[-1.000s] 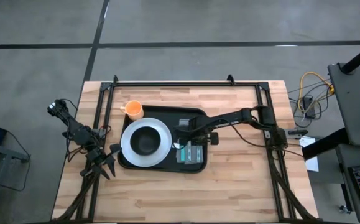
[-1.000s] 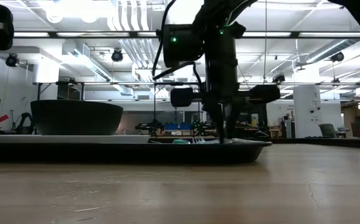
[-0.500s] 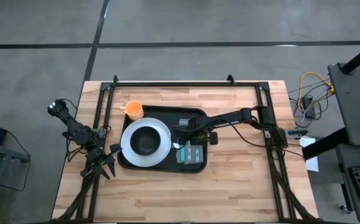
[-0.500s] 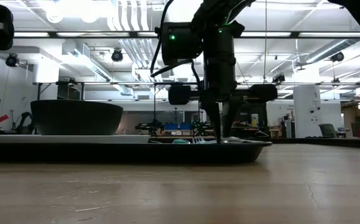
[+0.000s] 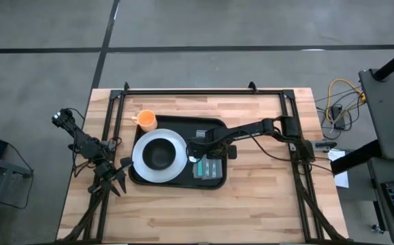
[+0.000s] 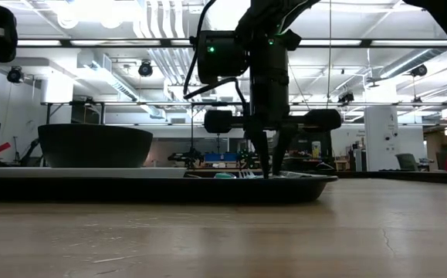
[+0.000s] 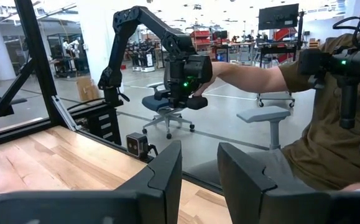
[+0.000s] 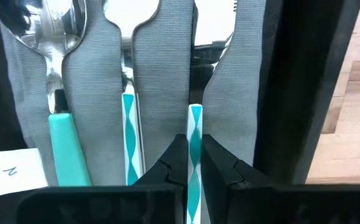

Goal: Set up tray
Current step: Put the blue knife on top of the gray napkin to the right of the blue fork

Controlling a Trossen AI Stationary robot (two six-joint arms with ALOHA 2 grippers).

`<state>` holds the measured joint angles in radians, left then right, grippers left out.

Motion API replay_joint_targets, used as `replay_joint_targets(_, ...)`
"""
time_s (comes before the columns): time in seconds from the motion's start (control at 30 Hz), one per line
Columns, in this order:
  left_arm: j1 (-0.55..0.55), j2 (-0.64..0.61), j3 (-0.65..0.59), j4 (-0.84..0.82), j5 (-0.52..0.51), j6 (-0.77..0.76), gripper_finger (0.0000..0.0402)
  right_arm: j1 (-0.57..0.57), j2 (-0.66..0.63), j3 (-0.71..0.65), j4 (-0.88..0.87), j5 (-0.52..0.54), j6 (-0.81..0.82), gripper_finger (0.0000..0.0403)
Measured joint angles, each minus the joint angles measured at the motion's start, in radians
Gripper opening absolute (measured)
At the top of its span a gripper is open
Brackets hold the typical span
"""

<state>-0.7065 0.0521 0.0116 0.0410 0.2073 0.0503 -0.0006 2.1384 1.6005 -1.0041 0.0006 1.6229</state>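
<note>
The black tray [image 5: 211,125] lies mid-table and carries a white plate [image 5: 177,155] with a black bowl [image 5: 158,154] on it. A grey napkin [image 5: 211,171] lies flat in the tray's right part. An orange cup [image 5: 146,120] stands at the tray's far left corner. On the napkin [image 8: 167,68] lie a spoon [image 8: 56,43], a fork [image 8: 130,112] and a knife with teal-and-white handles. My right gripper [image 5: 201,155] [image 6: 270,171] points down over the napkin, shut on the knife. My left gripper [image 5: 115,178] waits open at the table's left edge. My right gripper [image 8: 194,142] pinches the knife's striped handle [image 8: 194,121] between its two fingers, coming from above and pointing down, with the fingers astride the handle. The knife lies flat along the napkin on the tray, beside the fork.
A white paper label [image 8: 12,169] lies by the spoon's handle. The tray's raised rim [image 8: 298,93] runs close beside the knife, with bare wood [image 5: 265,184] beyond it. A black frame rail [image 5: 203,91] borders the far edge. A person's arm [image 7: 248,71] shows beyond the table in the left wrist view.
My right gripper has shifted a little toward the table's left, staying low over the napkin. Nothing else has moved.
</note>
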Motion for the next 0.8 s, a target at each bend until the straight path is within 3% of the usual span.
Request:
replay_joint_targets(0.5,0.000,0.000,0.000,0.000,0.000,0.000,0.0085,0.000,0.019,-0.002,0.001,0.002,-0.029,0.0015)
replay_joint_targets(0.8,0.000,0.000,0.000,0.000,0.000,0.000,0.0085,0.000,0.021,-0.002,-0.002,0.002,-0.029,0.0067)
